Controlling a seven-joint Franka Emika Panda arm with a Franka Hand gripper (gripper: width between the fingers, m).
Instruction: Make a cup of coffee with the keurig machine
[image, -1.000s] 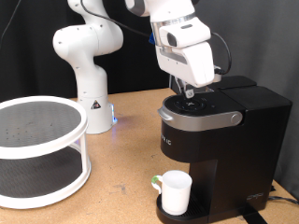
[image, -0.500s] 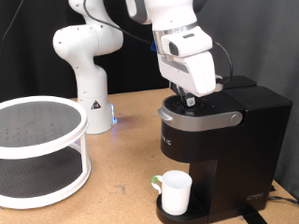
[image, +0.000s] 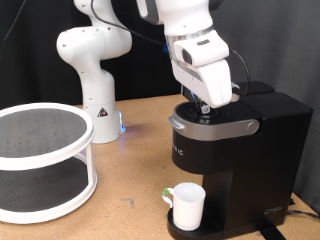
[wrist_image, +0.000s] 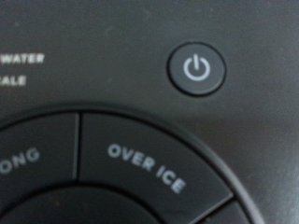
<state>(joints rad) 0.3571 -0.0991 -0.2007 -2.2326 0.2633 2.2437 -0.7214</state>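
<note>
Pincer (image: 203, 106) over keurig machine (image: 235, 150) buttons — grip state unclear; cup (image: 187, 205) beneath.

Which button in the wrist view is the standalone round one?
The power button: a small separate circle with the power symbol, apart from the big dial. OVER ICE and its neighbour are wedge segments of that dial on the keurig machine.

My arm (image: 92, 45) is glossy white, built of rounded segments on a conical base. A black cable (image: 243, 70) trails beside my boxy white hand (image: 200, 55).
</note>
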